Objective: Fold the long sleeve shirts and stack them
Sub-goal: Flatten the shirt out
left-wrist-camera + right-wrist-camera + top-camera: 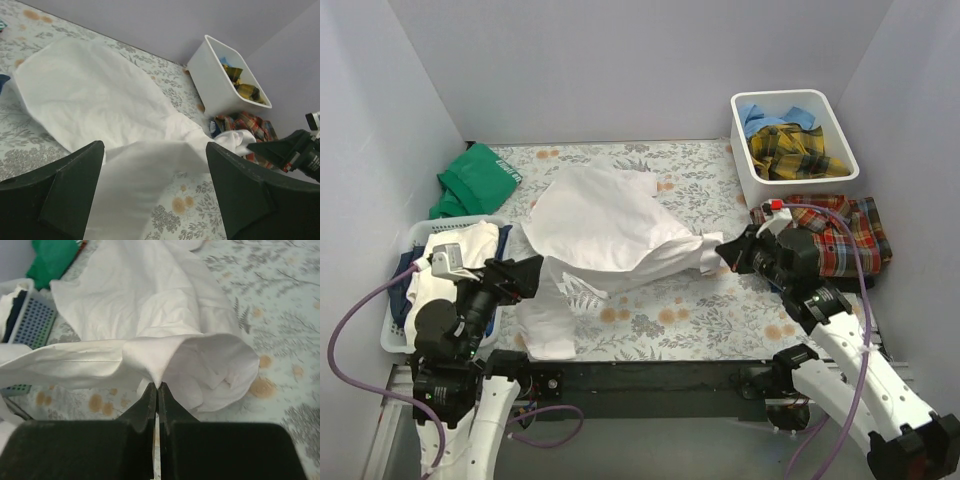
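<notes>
A large white long sleeve shirt (pixel 600 225) lies spread over the floral table cover (pixel 650 320). My right gripper (pixel 724 252) is shut on a pinched fold at its bunched right end (pixel 159 382). The left gripper (pixel 535 272) stands wide open, and a white sleeve (pixel 135 185) hangs loose between its fingers (pixel 65 195) without being gripped. At the right edge a red-orange-navy plaid shirt (pixel 840 235) lies flat. A yellow-dark plaid shirt (pixel 795 150) and a light blue one (pixel 765 118) sit in the white bin (pixel 745 170).
A green cloth (pixel 475 180) lies at the back left. A perforated laundry basket (pixel 395 330) with white and dark cloth sits by the left arm. Pale walls close in three sides, and the bin stands in the back right corner.
</notes>
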`<state>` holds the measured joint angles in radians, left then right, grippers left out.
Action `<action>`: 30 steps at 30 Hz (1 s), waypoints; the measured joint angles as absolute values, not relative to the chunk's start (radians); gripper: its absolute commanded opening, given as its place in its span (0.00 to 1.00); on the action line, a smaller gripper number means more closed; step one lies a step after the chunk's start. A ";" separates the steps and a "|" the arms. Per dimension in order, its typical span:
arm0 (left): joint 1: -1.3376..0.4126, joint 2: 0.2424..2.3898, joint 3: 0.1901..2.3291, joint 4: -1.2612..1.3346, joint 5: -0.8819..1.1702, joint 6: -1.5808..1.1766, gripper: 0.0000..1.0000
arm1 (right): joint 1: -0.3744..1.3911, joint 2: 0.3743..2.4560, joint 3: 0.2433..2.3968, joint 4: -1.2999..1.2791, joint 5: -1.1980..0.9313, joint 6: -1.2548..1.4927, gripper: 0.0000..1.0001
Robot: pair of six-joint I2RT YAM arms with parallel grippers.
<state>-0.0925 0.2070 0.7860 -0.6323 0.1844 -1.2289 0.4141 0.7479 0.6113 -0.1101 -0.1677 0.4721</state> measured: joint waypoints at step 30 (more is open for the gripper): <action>-0.168 1.217 1.013 -0.494 0.067 -1.201 0.96 | 0.413 0.682 0.823 -0.554 0.320 0.513 0.76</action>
<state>-0.1684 1.2167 1.0134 -0.4938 0.0666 -1.2011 0.4126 0.6823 0.8234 -0.5537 0.3202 0.5129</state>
